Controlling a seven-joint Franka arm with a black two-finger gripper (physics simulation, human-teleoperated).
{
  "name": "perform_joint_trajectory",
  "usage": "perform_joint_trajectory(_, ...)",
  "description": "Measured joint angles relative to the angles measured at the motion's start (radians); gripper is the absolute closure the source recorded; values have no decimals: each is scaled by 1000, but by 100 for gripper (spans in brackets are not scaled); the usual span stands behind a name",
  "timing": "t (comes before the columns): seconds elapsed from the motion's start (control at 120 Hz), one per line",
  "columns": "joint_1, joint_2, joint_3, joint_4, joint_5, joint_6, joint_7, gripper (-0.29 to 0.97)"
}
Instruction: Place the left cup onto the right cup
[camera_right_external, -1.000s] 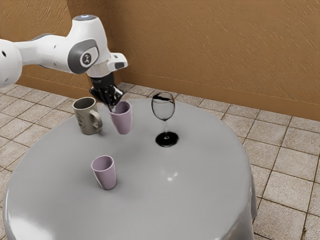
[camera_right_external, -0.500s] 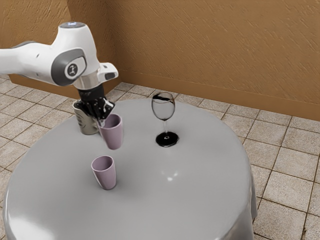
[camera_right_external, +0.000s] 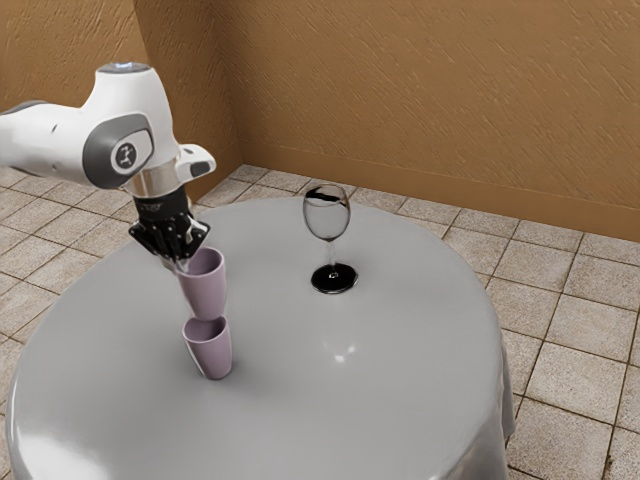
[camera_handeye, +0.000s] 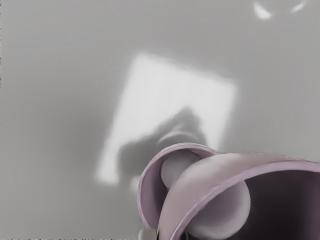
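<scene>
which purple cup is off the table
The upper cup, held by the gripper; the lower cup stands on the table just beneath it.

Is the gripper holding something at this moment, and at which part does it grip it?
Yes. The gripper is shut on the upper purple cup, gripping it at the rim.

White arm (camera_right_external: 55, 140) (grey joints), black pincer (camera_right_external: 183, 257)

The gripper (camera_right_external: 183, 258) has a purple cup (camera_right_external: 203, 285) pinched by its rim, tilted, base right at the mouth of the other purple cup (camera_right_external: 208, 347) on the table (camera_right_external: 400, 380), wine glass (camera_right_external: 327, 215) nearby.
</scene>
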Motion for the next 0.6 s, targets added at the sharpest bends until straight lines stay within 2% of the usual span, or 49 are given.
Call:
perform_joint_trajectory(0.233,44,-22,-29,-35,-23,1,-17,79)
perform_joint_trajectory(0.6,55,-3,-35,-49,-35,12,-35,79)
